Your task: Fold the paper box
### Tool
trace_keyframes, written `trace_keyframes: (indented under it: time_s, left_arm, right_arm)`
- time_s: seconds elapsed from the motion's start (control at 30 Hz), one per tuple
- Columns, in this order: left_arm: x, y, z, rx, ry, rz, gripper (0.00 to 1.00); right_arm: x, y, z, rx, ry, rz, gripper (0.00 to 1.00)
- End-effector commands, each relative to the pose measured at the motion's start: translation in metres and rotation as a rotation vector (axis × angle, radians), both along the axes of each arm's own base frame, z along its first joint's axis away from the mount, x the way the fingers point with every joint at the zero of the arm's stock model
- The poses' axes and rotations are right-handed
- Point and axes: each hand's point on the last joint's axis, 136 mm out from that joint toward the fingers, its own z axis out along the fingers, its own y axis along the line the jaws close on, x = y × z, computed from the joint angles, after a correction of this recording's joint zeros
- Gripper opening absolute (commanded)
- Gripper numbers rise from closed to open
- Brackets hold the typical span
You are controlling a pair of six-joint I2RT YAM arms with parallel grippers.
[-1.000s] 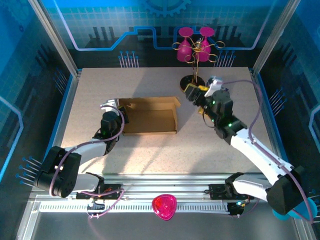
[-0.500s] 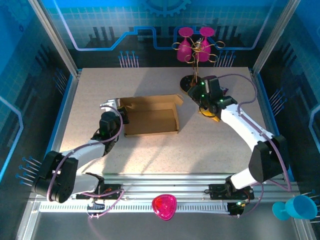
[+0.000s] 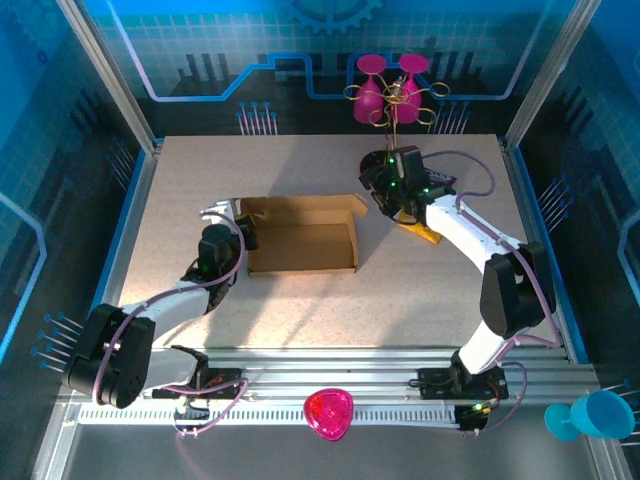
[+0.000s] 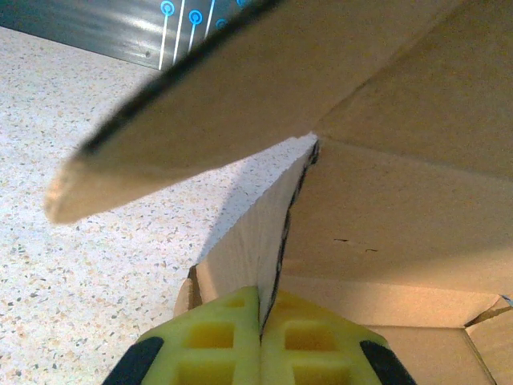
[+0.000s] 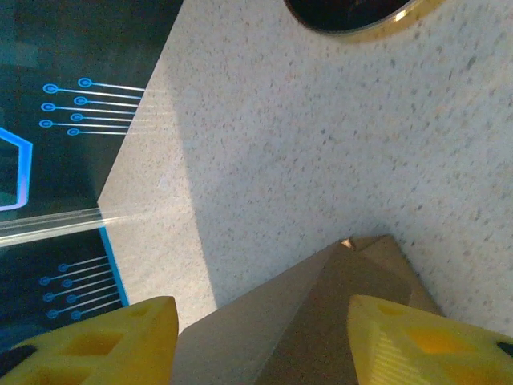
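On the left, my left gripper (image 3: 241, 228) sits at the left end of the plain brown cardboard paper box (image 3: 300, 245). The box lies near the middle of the speckled grey tabletop (image 3: 190, 170) as a shallow open tray. In the left wrist view its yellow fingers (image 4: 220, 345) are pressed together on the thin edge of the box's upright end wall, and a loose flap slants overhead. I judge this pinch is there to anchor the box and hold that wall up while the other end is worked. Moving right, my right gripper (image 3: 375, 196) hovers at the box's far right corner, where a flap splays outward. Its jaws stand wide apart and hold nothing. The flap's pointed corner lies between them, lined up, I'd say, to be caught and folded inward. Just beyond stands a black round stand base (image 5: 353, 12), which I must not bump.
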Motion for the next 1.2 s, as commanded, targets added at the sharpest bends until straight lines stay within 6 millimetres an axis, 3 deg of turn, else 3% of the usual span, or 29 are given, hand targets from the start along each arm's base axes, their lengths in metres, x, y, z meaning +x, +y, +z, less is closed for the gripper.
trace_keyframes:
  time_s: [0.0, 0.33, 0.97, 1.17]
  left_arm:
    - [0.002, -0.003, 0.011, -0.035, -0.039, -0.009, 0.0]
    - [0.004, -0.004, 0.006, -0.065, -0.027, -0.007, 0.0]
    - [0.01, -0.012, 0.025, -0.081, -0.046, -0.024, 0.0]
    - [0.006, -0.012, 0.006, -0.092, 0.0, -0.023, 0.0]
  right_arm:
    - [-0.006, 0.014, 0.004, 0.1, 0.028, -0.013, 0.6]
    - [-0.017, 0.037, -0.01, 0.289, 0.144, -0.031, 0.62]
    - [-0.02, 0.065, -0.004, 0.412, 0.241, -0.026, 0.6]
    - [-0.03, 0.062, -0.023, 0.352, 0.26, 0.007, 0.58]
